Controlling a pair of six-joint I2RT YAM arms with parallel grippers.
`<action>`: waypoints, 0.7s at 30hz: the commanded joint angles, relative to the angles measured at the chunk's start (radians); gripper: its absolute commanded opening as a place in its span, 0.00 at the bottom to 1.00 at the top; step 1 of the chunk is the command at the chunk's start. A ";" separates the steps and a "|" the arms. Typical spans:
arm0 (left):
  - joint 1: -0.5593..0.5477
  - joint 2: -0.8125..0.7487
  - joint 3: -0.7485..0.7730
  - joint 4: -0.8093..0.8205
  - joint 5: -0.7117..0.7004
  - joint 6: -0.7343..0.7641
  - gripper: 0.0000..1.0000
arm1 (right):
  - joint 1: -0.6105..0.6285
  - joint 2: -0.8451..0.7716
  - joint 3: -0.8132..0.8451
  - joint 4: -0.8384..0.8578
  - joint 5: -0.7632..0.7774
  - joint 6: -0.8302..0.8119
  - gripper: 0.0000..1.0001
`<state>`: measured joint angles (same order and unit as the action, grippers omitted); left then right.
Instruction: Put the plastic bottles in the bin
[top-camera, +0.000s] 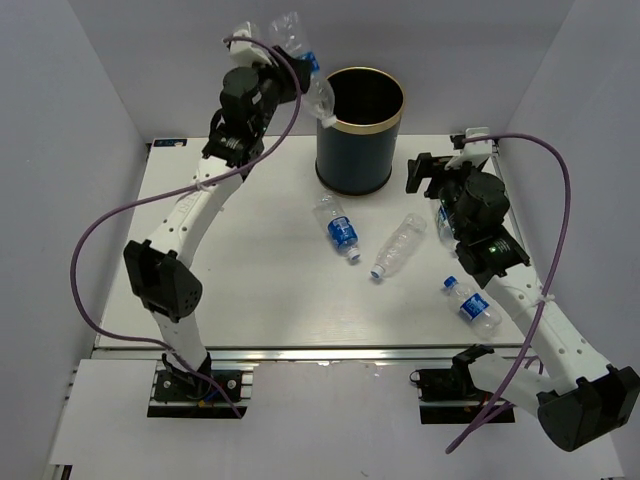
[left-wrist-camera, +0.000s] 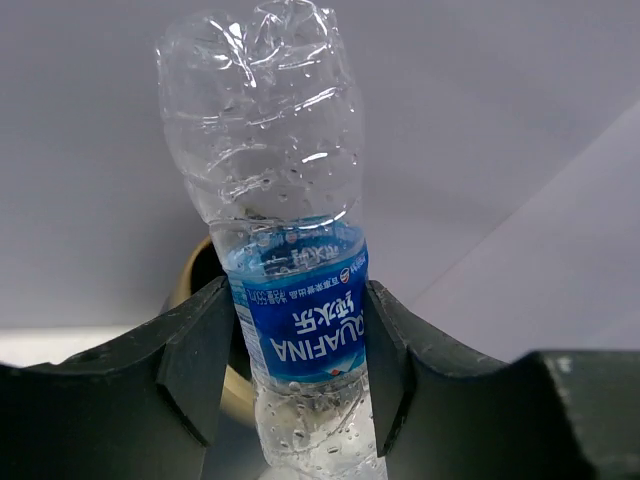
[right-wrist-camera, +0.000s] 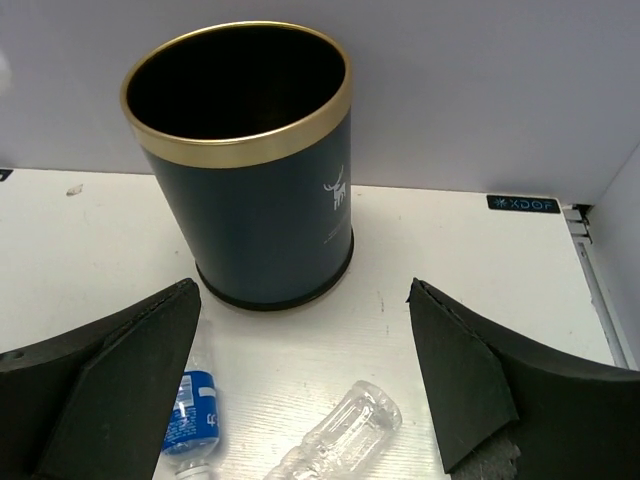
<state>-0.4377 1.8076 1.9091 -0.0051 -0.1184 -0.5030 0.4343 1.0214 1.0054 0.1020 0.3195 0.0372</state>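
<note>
My left gripper (top-camera: 298, 68) is raised beside the bin's left rim and shut on a clear plastic bottle (left-wrist-camera: 300, 320) with a blue label. Its fingers (left-wrist-camera: 195, 365) press the label from both sides. The navy bin (top-camera: 360, 130) with the gold rim (right-wrist-camera: 240, 150) stands upright at the back of the table. On the table lie a blue-labelled bottle (top-camera: 338, 228), a clear unlabelled bottle (top-camera: 398, 245) and a blue-capped bottle (top-camera: 472, 303). My right gripper (top-camera: 440, 165) hangs open to the right of the bin, above the first two bottles (right-wrist-camera: 195, 410) (right-wrist-camera: 340, 435), holding nothing.
White walls close in the table (top-camera: 250, 300) on the left, back and right. Another bottle (top-camera: 443, 218) shows partly under my right arm. Purple cables loop off both arms. The metal rail (top-camera: 330, 352) runs along the near edge.
</note>
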 joint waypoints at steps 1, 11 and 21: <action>-0.003 0.110 0.184 0.117 0.046 -0.052 0.43 | -0.017 -0.009 -0.010 0.018 0.024 0.074 0.89; -0.022 0.578 0.591 0.385 0.010 -0.214 0.59 | -0.025 -0.026 -0.102 0.031 -0.088 0.175 0.89; -0.055 0.474 0.596 0.337 -0.047 -0.091 0.98 | -0.022 0.011 -0.103 0.008 -0.270 0.181 0.89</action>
<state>-0.4908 2.4683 2.4783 0.2882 -0.1474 -0.6456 0.4133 1.0229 0.8883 0.0978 0.1501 0.2050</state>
